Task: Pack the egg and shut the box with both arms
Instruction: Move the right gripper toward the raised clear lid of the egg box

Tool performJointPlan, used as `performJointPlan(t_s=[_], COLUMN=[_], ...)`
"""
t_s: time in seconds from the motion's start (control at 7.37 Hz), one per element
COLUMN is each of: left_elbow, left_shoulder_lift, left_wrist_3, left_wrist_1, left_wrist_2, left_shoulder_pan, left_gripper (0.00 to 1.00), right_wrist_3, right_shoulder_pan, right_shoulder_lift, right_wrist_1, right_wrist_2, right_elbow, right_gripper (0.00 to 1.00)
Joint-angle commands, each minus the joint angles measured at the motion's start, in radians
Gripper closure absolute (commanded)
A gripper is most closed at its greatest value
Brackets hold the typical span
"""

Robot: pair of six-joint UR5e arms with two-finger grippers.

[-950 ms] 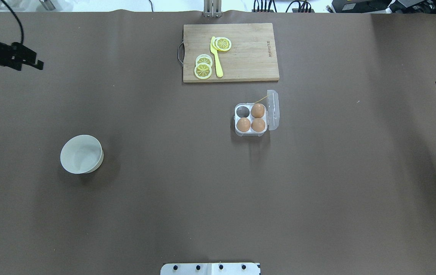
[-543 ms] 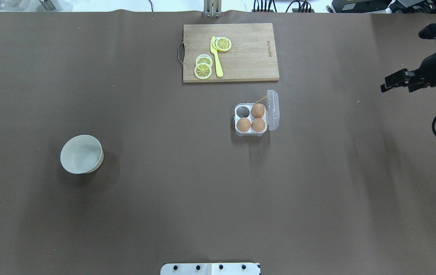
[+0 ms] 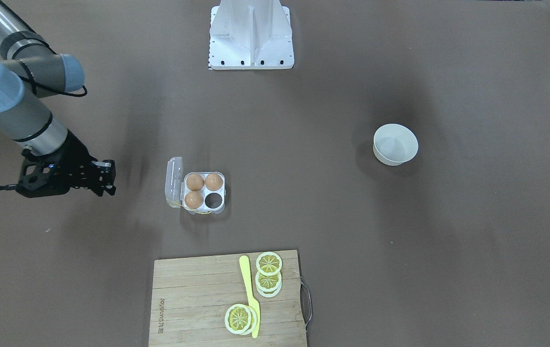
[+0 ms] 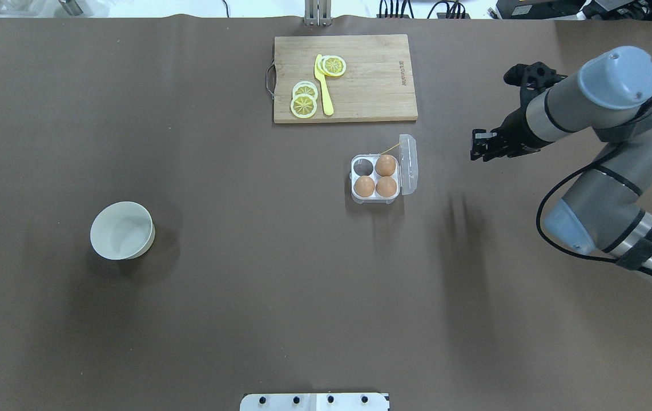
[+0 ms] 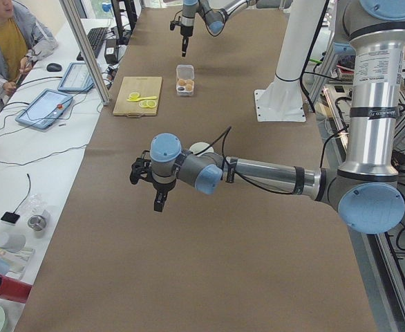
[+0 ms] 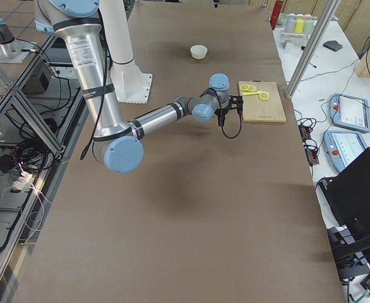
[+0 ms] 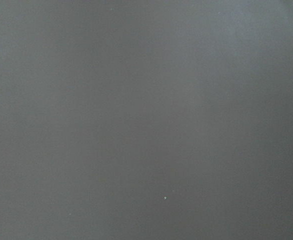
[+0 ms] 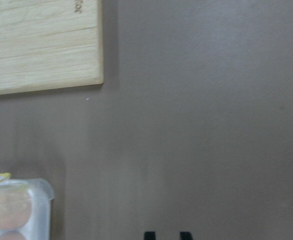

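Light: bright, even, from overhead.
Shadows: soft dark patches beside bowl (image 4: pixel 149 235) and box (image 4: pixel 409 168); streaky one below right arm (image 4: pixel 583 108).
Blur: slight softness in right wrist view.
Left wrist view: flat, featureless brown-grey.

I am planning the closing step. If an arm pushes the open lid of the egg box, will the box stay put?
Probably not: the box is small, thin plastic on a smooth table cover, so it likely slides. Its three eggs add little weight. The clear lid looks thin, so it should flex on its hinge.
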Motion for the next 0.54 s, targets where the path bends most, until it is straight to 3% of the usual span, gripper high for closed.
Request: performJointPlan(t_s=[0.0, 0.41], left_elbow=[-0.003, -0.001], left_shoulder_lift=[0.017, 0.015], left_wrist_3=[0.002, 0.002], left_wrist_1=[0.000, 0.000], left_wrist_2=[-0.002, -0.002], left_shoulder_pan=[-0.006, -0.006], left_gripper=[0.02, 0.02], right_wrist_3=[0.086, 0.178], right_shoulder_pan=[-0.070, -0.096], right_shoulder_lift=[0.079, 0.181], right_wrist_1=[-0.007, -0.012], right_wrist_2=[-0.037, -0.048], right_elbow=[-0.020, -0.053], right_gripper=[1.00, 1.00])
